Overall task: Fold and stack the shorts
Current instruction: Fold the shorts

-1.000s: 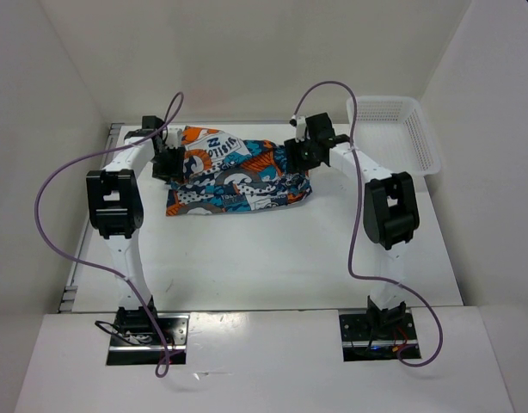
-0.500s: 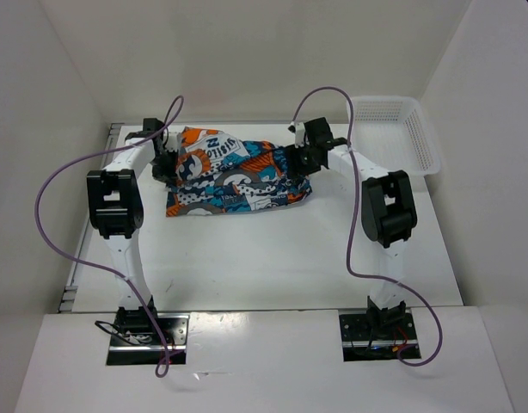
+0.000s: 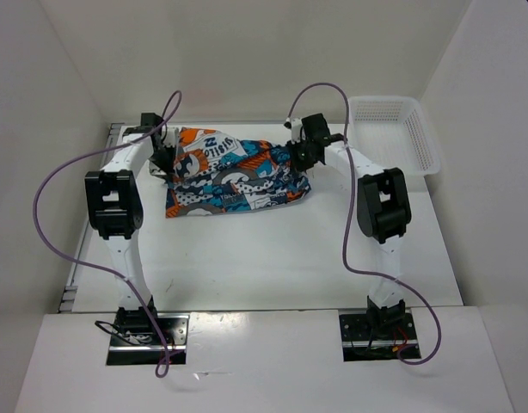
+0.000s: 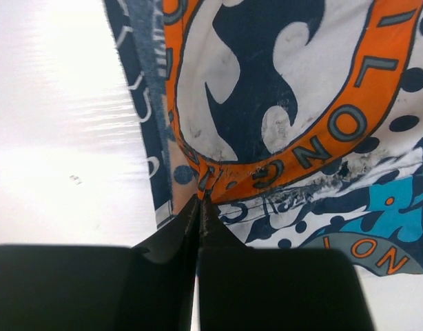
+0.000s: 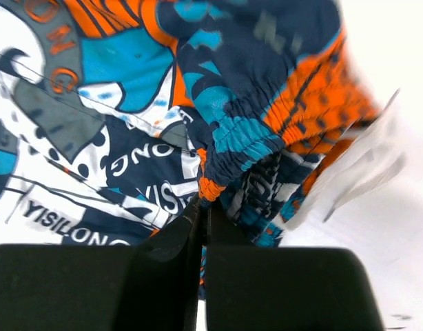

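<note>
Table [image 3: 247, 258]: the shorts [image 3: 234, 176] lie bunched on its far half, about 12 o'clock from centre. Left gripper [image 3: 167, 159] clenched on the shorts' 9 o'clock edge. Right gripper [image 3: 298, 155] clenched on the elastic waistband at 3 o'clock. Print reads "YISILONG". White mesh basket [image 3: 427, 142] sits at 2 o'clock, apart from the shorts.
</note>
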Action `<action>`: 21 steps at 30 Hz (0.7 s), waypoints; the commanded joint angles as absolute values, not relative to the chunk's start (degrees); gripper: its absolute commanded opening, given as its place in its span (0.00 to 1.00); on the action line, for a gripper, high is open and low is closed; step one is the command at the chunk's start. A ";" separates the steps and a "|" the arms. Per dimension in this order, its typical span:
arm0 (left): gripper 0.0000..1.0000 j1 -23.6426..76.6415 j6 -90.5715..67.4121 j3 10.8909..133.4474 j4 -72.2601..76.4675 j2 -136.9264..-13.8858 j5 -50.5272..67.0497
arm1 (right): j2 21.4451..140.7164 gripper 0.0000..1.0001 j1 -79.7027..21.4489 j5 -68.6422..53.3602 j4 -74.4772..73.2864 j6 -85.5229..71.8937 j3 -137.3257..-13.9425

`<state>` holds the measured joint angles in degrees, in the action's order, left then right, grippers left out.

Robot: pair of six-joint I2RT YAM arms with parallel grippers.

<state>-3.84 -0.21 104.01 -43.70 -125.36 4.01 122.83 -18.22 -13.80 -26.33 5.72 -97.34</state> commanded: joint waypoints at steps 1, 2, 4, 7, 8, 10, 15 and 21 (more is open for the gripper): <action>0.00 -4.04 0.00 108.44 -45.52 -120.15 1.06 | 119.80 0.00 -18.72 -15.20 -26.45 9.74 -102.83; 0.00 -4.04 0.00 109.07 -45.53 -119.54 1.05 | 118.23 0.00 -18.72 -15.90 -27.06 10.36 -102.83; 0.00 -4.57 0.00 110.38 -47.01 -118.92 0.53 | 116.46 0.00 -18.72 -18.01 -28.12 11.07 -102.83; 0.00 -5.18 0.00 112.58 -48.86 -117.52 0.53 | 112.95 0.00 -17.50 -20.03 -30.67 14.14 -101.35; 0.00 -5.71 0.00 113.11 -49.39 -116.81 0.53 | 112.16 0.00 -17.49 -20.56 -32.41 16.33 -100.82; 0.00 -6.23 0.00 113.99 -51.67 -116.11 0.53 | 109.96 0.00 -16.96 -21.44 -34.09 18.45 -98.72; 0.02 -6.77 0.00 112.68 -59.41 -113.38 5.00 | 106.44 0.00 -15.91 -22.06 -39.10 25.20 -95.37; 0.11 -4.31 0.00 98.56 -60.65 -109.95 6.77 | 105.91 0.00 -15.91 -20.74 -41.31 31.45 -87.82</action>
<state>-5.52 -0.23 104.53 -57.23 -111.18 5.13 107.46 -16.75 -21.69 -37.32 25.96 -91.94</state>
